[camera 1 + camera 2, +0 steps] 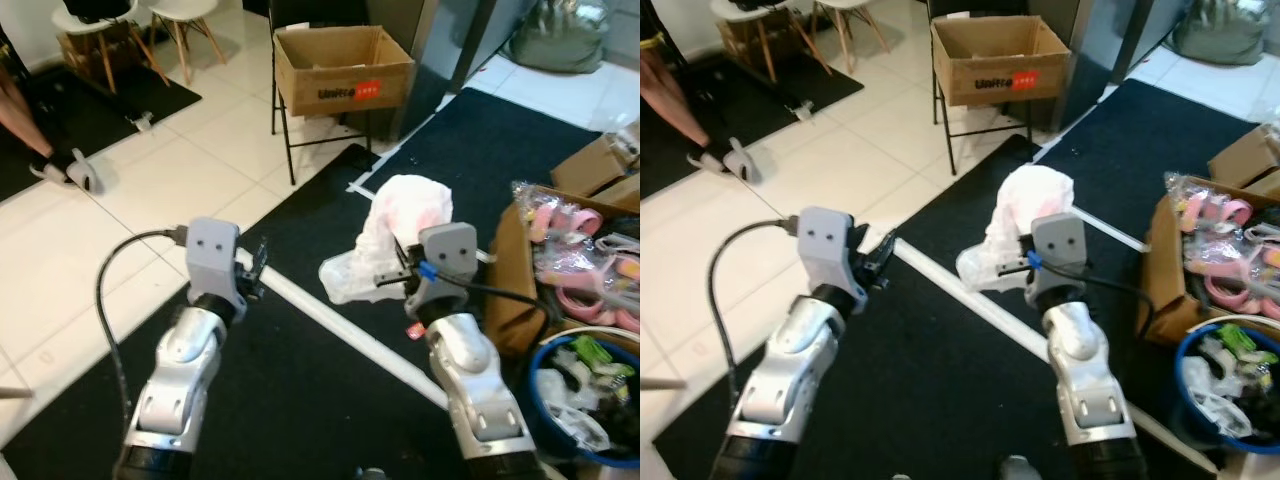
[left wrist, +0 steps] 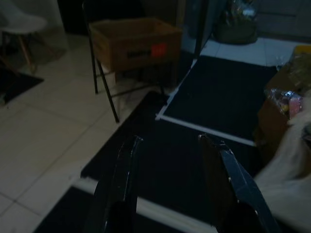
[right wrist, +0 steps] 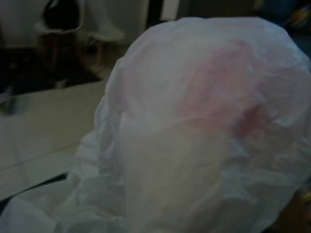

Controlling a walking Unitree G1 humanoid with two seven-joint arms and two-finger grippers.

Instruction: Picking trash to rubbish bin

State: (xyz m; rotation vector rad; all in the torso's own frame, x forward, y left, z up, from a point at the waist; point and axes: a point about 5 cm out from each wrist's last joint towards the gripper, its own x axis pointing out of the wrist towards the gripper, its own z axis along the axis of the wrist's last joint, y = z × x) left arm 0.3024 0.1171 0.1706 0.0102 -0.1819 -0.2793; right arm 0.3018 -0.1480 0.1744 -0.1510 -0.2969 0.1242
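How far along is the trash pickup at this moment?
Done: the right gripper has reached the white plastic bag, which it seems to hold off the black mat; its fingers are visible against the bag. In hand: carrying that bag. Left: dropping it into a bin, probably the blue bin of scraps at the robot's right. The left gripper is open and empty.

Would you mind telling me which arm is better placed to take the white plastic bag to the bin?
The right. The right gripper is already at the white plastic bag; the left gripper, fingers open, hovers apart from it.
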